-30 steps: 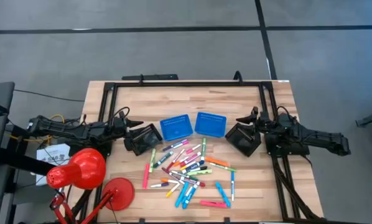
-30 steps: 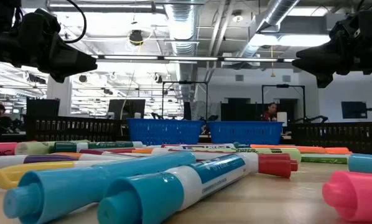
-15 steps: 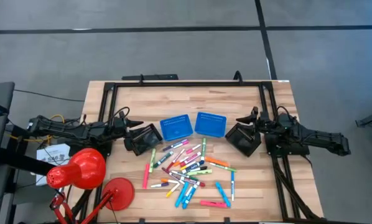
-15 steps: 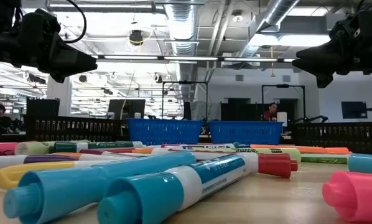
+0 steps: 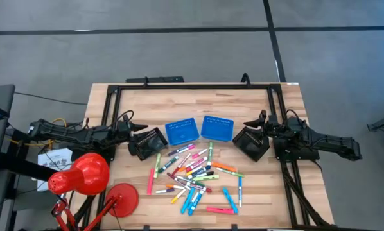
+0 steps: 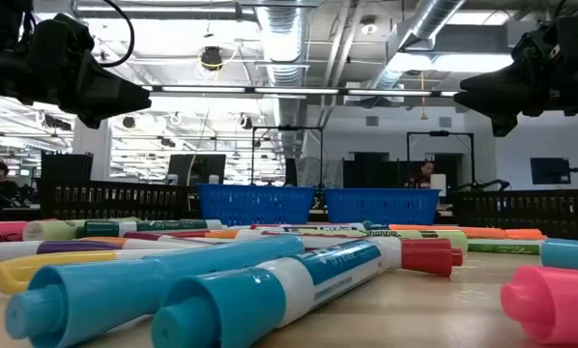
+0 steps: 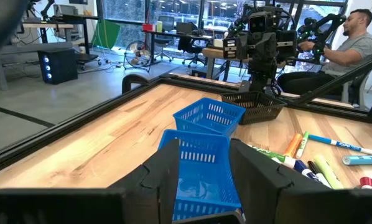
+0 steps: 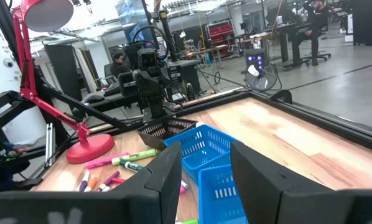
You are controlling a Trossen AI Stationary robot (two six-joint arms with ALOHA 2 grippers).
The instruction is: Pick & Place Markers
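Several capped markers [image 5: 193, 174] in pink, blue, green, orange, red and white lie scattered flat on the wooden table [image 5: 134, 102], in front of two blue baskets [image 5: 181, 131] [image 5: 217, 128]. They fill the foreground of the low view [image 6: 270, 280]. My left gripper [image 5: 133, 128] hovers open and empty at the table's left, above the table, facing the baskets [image 7: 201, 152]. My right gripper [image 5: 255, 123] hovers open and empty at the table's right, also facing the baskets [image 8: 204, 155]. Neither touches a marker.
A black mesh tray [image 5: 147, 142] sits by my left gripper, another [image 5: 252, 142] by my right. A red desk lamp [image 5: 89, 179] stands at the near left corner. A black frame [image 5: 192, 85] runs along the table's edges. People sit in the room beyond [image 7: 354, 43].
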